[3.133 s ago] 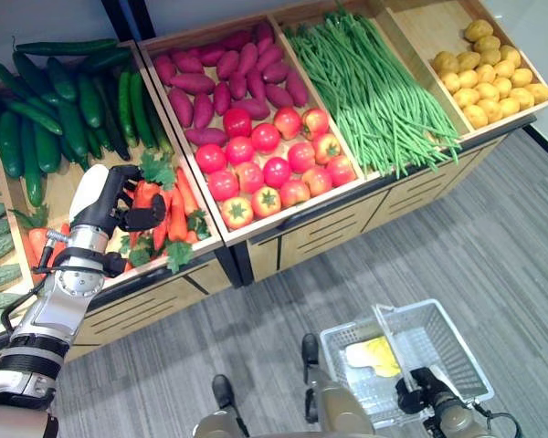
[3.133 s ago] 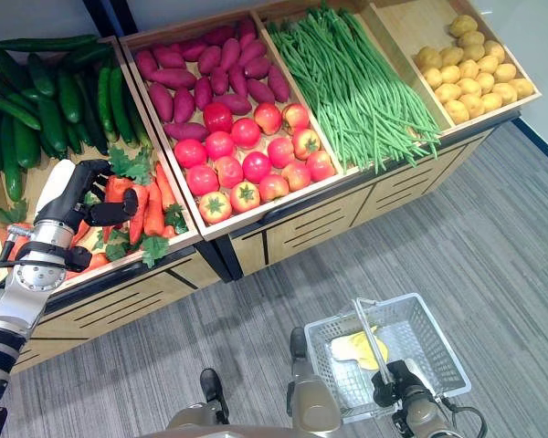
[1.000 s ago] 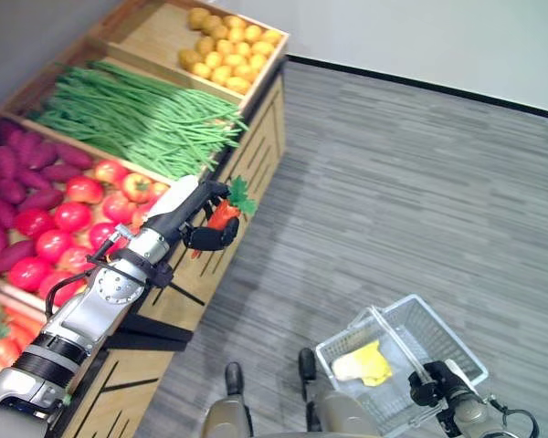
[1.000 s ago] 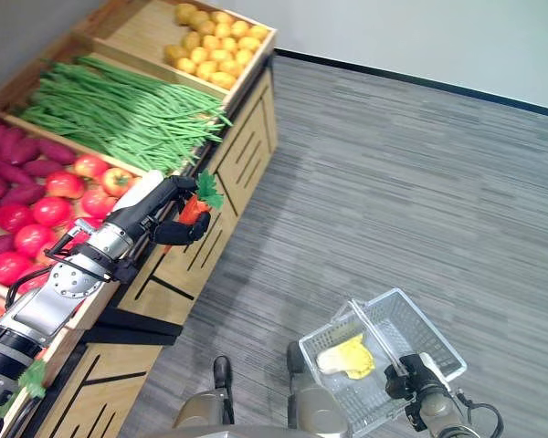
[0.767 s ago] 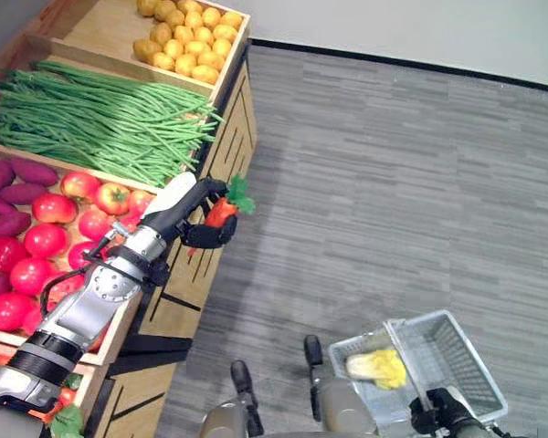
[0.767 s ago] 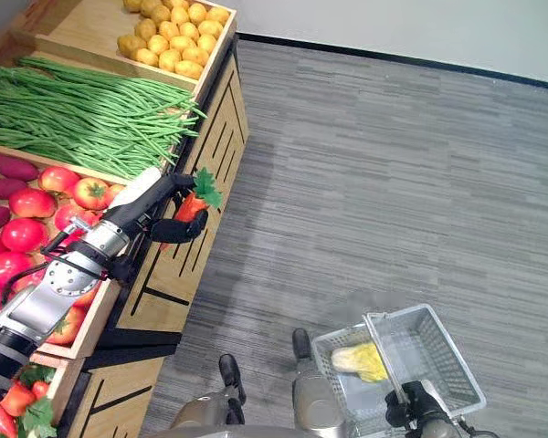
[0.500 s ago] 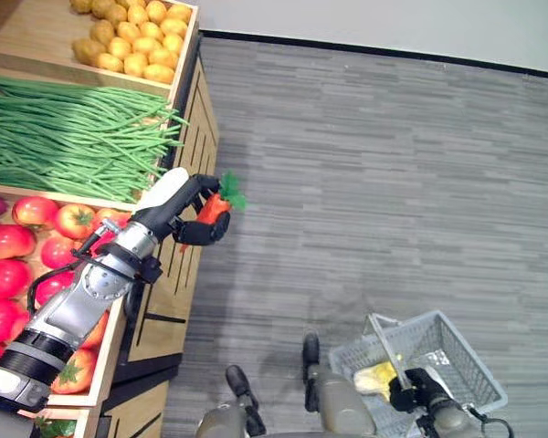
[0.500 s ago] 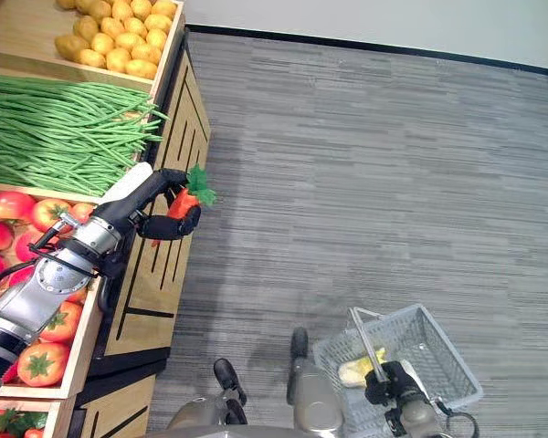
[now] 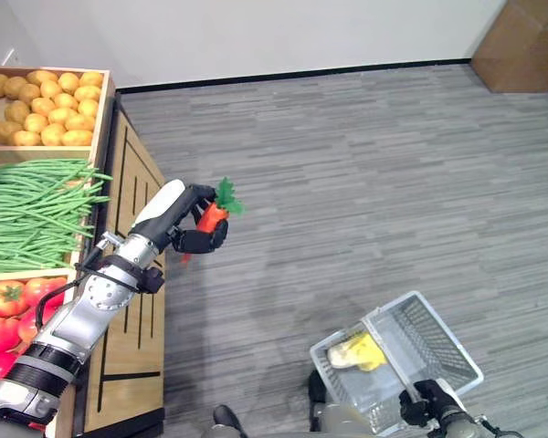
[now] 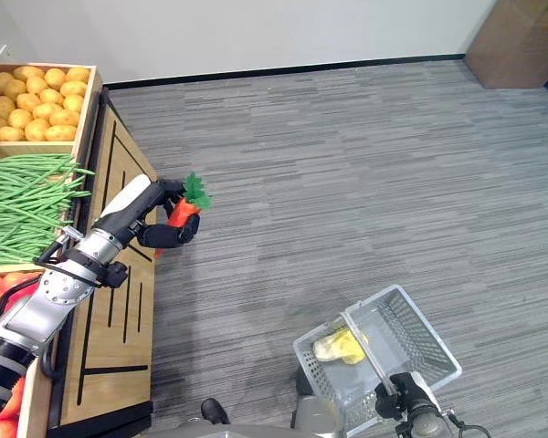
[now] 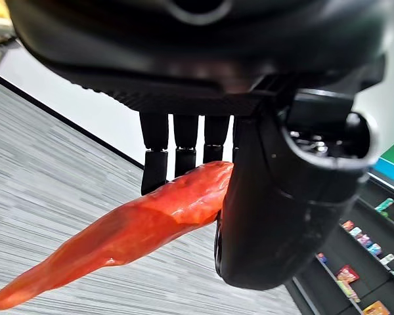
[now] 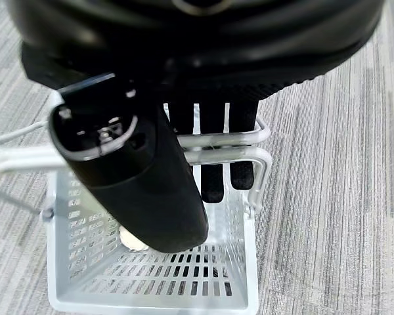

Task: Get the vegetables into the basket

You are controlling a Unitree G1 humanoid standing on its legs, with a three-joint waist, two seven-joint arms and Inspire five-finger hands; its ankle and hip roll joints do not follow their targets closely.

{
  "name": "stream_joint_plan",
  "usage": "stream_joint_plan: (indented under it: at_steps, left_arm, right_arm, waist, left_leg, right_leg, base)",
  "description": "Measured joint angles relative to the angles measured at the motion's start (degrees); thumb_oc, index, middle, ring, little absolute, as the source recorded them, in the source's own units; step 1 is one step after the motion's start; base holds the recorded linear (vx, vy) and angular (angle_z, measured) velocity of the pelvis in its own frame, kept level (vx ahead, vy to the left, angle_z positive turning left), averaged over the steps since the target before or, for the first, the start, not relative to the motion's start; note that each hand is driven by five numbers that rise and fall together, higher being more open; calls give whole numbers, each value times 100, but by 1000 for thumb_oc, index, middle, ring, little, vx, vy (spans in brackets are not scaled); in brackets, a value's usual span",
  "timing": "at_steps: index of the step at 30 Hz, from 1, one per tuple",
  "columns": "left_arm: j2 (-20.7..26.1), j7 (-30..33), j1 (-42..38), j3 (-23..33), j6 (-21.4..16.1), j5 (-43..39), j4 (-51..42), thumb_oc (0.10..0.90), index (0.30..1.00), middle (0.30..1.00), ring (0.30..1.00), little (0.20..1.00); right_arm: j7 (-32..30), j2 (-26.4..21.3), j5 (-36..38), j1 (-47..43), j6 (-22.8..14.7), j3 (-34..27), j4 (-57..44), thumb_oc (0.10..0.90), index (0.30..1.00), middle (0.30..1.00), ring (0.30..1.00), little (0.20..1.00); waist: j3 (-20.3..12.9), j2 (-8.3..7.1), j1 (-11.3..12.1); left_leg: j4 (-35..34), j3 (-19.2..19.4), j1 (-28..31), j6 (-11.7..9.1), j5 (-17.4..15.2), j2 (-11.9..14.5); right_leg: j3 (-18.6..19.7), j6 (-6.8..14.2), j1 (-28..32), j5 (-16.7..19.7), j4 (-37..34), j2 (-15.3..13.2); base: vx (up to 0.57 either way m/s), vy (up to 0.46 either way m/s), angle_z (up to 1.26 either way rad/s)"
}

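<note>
Carrot (image 9: pixel 209 217) in left hand (image 9: pixel 194 228) stands near upright, leaves topmost.

The carrot (image 9: pixel 210 218) is orange-red and tapered, with a tuft of green leaves at its thick end. It sits clamped between the curled fingers (image 11: pixel 176 147) and thumb of the left hand (image 9: pixel 194 230), its leafy top poking up past the fingers and its pointed tip slanting down out of the grip, held in the air over the grey floor (image 9: pixel 365 182) beside the wooden stand.

The basket (image 10: pixel 411 339) is a pale plastic one with a hoop handle. The right hand (image 12: pixel 151 177) has its fingers hooked over that handle, so the basket hangs below them. A yellow-green leafy vegetable (image 10: pixel 338 346) lies inside it.
</note>
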Motion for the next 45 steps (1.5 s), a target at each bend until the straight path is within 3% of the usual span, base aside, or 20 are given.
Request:
stream_joint_plan:
  at_steps: [2, 3, 5, 6, 7, 8, 11, 13, 16, 18, 22, 27, 34, 45]
  left_arm:
    - [-113, -14, -30, -30, -2, -12, 56, 400, 300, 300, 300, 300]
    - [-205, -22, -34, -122, 12, -12, 203, 400, 300, 300, 300, 300]
    - [-218, -25, -32, -163, 4, -45, 198, 400, 300, 300, 300, 300]
    - [-215, -30, -31, -217, 4, -74, 197, 400, 300, 300, 300, 300]
    - [-212, -53, -28, -267, 2, -74, 196, 400, 300, 300, 300, 300]
    - [-211, -80, -30, -293, 1, -74, 194, 400, 300, 300, 300, 300]
    - [-225, -104, -71, -347, -50, -114, 182, 400, 300, 300, 300, 300]
    - [-219, -138, -166, -472, -64, -206, 131, 400, 300, 300, 300, 300]
    - [-137, -187, -220, -752, -69, -420, 64, 400, 300, 300, 300, 300]
    - [-18, -326, -216, -939, -68, -468, 13, 400, 300, 300, 300, 300]
    - [41, -407, -219, -954, -92, -574, -51, 400, 300, 300, 300, 300]
    - [31, -445, -531, -1123, -108, -575, -290, 400, 300, 300, 300, 300]
    - [198, -629, -1364, -2010, -243, -556, -786, 400, 300, 300, 300, 300]
    - [-678, -823, -1893, -2990, -243, -552, -860, 400, 300, 300, 300, 300]
  right_arm:
    - [0, -6, 11, 5, 19, -11, 1, 400, 300, 300, 300, 300]
    - [1, -39, 14, -9, 20, -4, 7, 400, 300, 300, 300, 300]
    - [7, -161, 21, -163, 19, 48, 43, 400, 300, 300, 300, 300]
    - [14, -251, 23, -241, 31, 52, 48, 400, 300, 300, 300, 300]
    - [17, -352, 23, -297, 33, 55, 43, 400, 300, 300, 300, 300]
    - [15, -447, 23, -341, 34, 57, 34, 400, 300, 300, 300, 300]
    - [50, -726, 21, -267, 26, 150, -108, 400, 300, 300, 300, 300]
    - [101, -894, 25, -172, 74, 147, -106, 400, 300, 300, 300, 300]
    - [115, -1031, 24, -173, 117, 147, -185, 400, 300, 300, 300, 300]
    - [107, -1159, 19, -185, 144, 152, -406, 400, 300, 300, 300, 300]
    - [113, -1282, -5, -123, 170, 167, -1472, 400, 300, 300, 300, 300]
    - [68, -1553, -7, -571, 16, 367, -2627, 400, 300, 300, 300, 300]
    - [40, -1652, -194, -1375, -110, 1095, -2694, 400, 300, 300, 300, 300]
    - [-5, -1180, -117, -2037, -87, 1422, -2776, 400, 300, 300, 300, 300]
  waist:
    - [-39, 23, 2]
    - [-63, 8, 119]
    - [-66, 8, 213]
    - [-66, -1, 296]
    - [-56, -17, 348]
    - [-62, 13, 328]
    - [-148, 162, 170]
    - [-199, 272, 117]
    - [-153, 142, 124]
    - [-150, 152, 112]
    - [-150, 156, 104]
    - [-152, 151, 151]
    - [-157, 159, 192]
    - [-167, 175, 180]
  left_leg:
    - [223, -87, -77, -71, 48, 167]
    - [569, -368, -121, -219, 146, 313]
    - [1035, -1257, -451, -315, 102, 383]
    - [942, -2178, -523, -593, -106, 182]
    - [611, -2708, -487, -735, -207, 44]
    - [276, -2853, -465, -738, -199, 12]
    - [90, -2308, -512, -532, 125, 96]
    - [2, -2059, -473, -355, 47, 78]
    - [-236, -1901, -341, -217, 53, -169]
    - [-258, -1811, -324, -125, -9, -303]
    - [-254, -1680, -329, -12, -80, -476]
    - [-232, -1674, -327, 25, -104, -535]
    - [-232, -1721, -281, 40, -89, -528]
    - [-230, -1722, -275, 50, -77, -526]
  right_leg:
    - [-12, -99, 25, -69, 27, 155]
    - [77, -215, 98, -85, 24, 200]
    - [255, -387, -11, -14, 119, 214]
    - [387, -392, -59, -11, 117, 191]
    - [504, -369, -81, -10, 98, 202]
    - [526, -366, -83, -8, 96, 226]
    - [485, -368, 19, -15, -45, 392]
    - [454, -349, 18, -3, -67, 487]
    - [605, -173, -33, 74, -66, 292]
    - [689, -59, -55, 134, -68, 159]
    - [800, -23, -121, 218, -67, 3]
    - [781, -21, -109, 219, -66, -58]
    - [744, -13, -37, 213, -69, -59]
    - [723, -11, -34, 213, -68, -55]
  base:
    - [-57, -266, -1]
    - [-98, -149, -19]
    - [-35, -89, -36]
    - [18, -33, -50]
    - [28, -5, -49]
    - [58, 17, -36]
    - [97, 61, -12]
    - [81, 91, -3]
    - [42, 118, -15]
    - [6, 75, -20]
    - [1, 69, -13]
    - [11, 46, 2]
    - [-1, 0, 3]
    - [0, 0, 0]
